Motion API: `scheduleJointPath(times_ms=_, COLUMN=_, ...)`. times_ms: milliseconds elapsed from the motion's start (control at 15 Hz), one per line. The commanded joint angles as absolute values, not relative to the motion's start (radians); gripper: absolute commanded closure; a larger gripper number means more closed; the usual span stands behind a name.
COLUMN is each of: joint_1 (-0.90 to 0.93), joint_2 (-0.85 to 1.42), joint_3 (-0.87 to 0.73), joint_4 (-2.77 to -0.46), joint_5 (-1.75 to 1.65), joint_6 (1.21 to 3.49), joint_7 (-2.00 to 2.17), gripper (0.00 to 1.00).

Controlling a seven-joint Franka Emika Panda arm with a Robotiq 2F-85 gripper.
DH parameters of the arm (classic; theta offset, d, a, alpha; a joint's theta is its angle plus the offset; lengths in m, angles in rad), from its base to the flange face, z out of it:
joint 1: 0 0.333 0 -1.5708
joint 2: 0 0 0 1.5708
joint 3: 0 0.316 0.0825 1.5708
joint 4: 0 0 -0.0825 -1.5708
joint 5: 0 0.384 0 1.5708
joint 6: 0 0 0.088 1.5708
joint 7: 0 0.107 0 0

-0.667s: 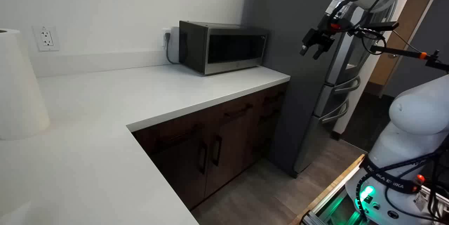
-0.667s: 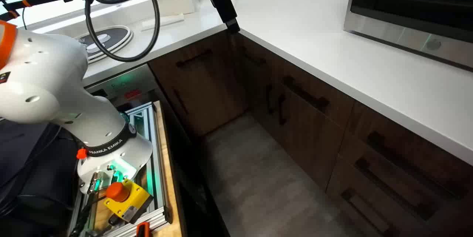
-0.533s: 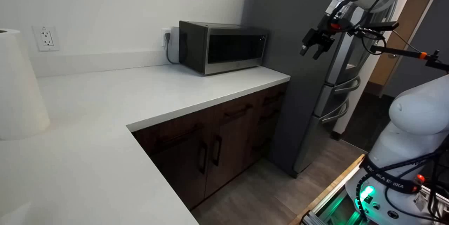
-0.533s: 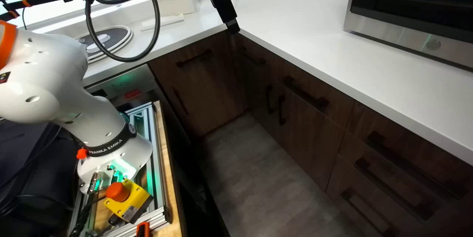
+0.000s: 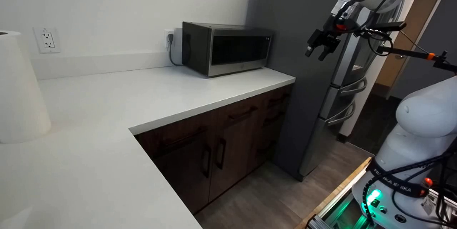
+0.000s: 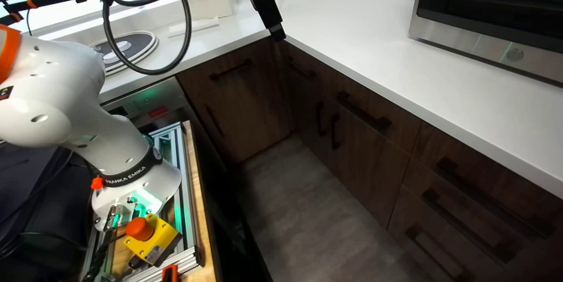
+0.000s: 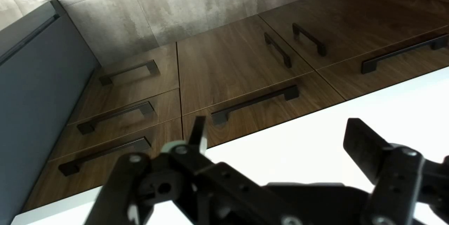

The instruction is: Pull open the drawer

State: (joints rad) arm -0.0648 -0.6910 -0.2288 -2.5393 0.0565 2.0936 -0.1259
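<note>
Several shallow drawers with dark brown wood fronts sit under the white countertop, all shut, so no white inside shows. One wide drawer (image 7: 261, 114) with a black bar handle is in the middle of the wrist view; it shows in both exterior views (image 5: 232, 108) (image 6: 396, 117). A top drawer (image 7: 82, 183) of a stack lies beside it, also in an exterior view (image 6: 488, 165). I cannot tell which one is meant. My gripper (image 7: 277, 125) is open and empty, in the air and apart from the handles. It shows in both exterior views (image 5: 316, 53) (image 6: 278, 33).
A microwave (image 5: 239, 50) stands on the white countertop (image 5: 107, 96) near the grey fridge (image 5: 285, 25). Taller cabinet doors (image 7: 228, 67) with bar handles sit below the drawers. A paper towel roll (image 5: 21, 93) and a yellow stop-button box (image 6: 151, 238) are also in view.
</note>
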Motion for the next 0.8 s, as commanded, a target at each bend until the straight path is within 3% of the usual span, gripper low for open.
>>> scheduleJointPath(times_ms=0, joint_1=-0.082, joint_2=-0.688, joint_3=-0.215, joint_4=-2.536, joint_5=0.068, joint_6=2.090, joint_7=-0.136, gripper=0.00)
scheduleJointPath(times_ms=400, joint_1=-0.082, joint_2=-0.688, joint_3=-0.215, joint_4=-2.536, joint_5=0.068, joint_6=2.090, joint_7=-0.136, gripper=0.00)
scheduleJointPath(times_ms=733, joint_1=-0.115, joint_2=-0.479, joint_3=-0.156, joint_4=-2.561, joint_5=0.125, joint_6=2.419, joint_7=0.111, gripper=0.00)
